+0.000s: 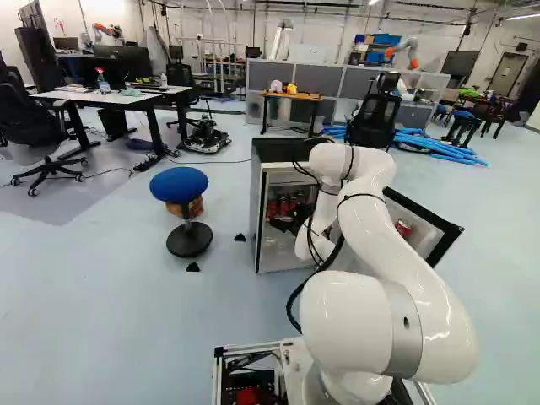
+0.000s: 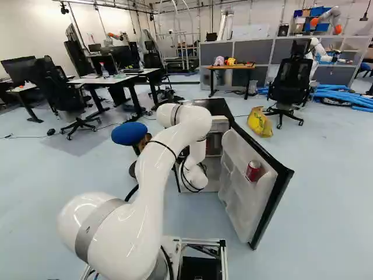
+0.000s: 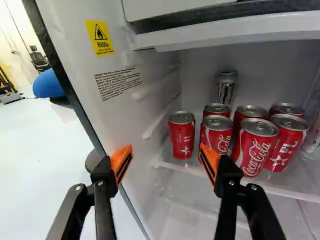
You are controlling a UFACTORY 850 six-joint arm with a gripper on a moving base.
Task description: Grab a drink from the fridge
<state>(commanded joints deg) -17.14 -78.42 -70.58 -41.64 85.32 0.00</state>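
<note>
My gripper point(image 1: 291, 224) reaches into the opened fridge point(image 1: 263, 211) in the left base view. The wrist view shows the gripper point(image 3: 166, 156) open, with nothing between its orange pads. Ahead of the gap, on a clear shelf point(image 3: 230, 181), stands a lone red can point(image 3: 182, 135) near the side wall. Several more red cans, among them a front one point(image 3: 256, 147), crowd beside it, one partly behind an orange fingertip. A dark can point(image 3: 226, 89) stands behind them.
The fridge door point(image 2: 256, 201) hangs wide beside the arm, with a red can point(image 2: 253, 170) in its rack. A blue stool point(image 1: 179, 186) stands on the fridge's other side. An upper compartment edge point(image 3: 220, 32) spans above the cans. Desks and chairs stand farther off.
</note>
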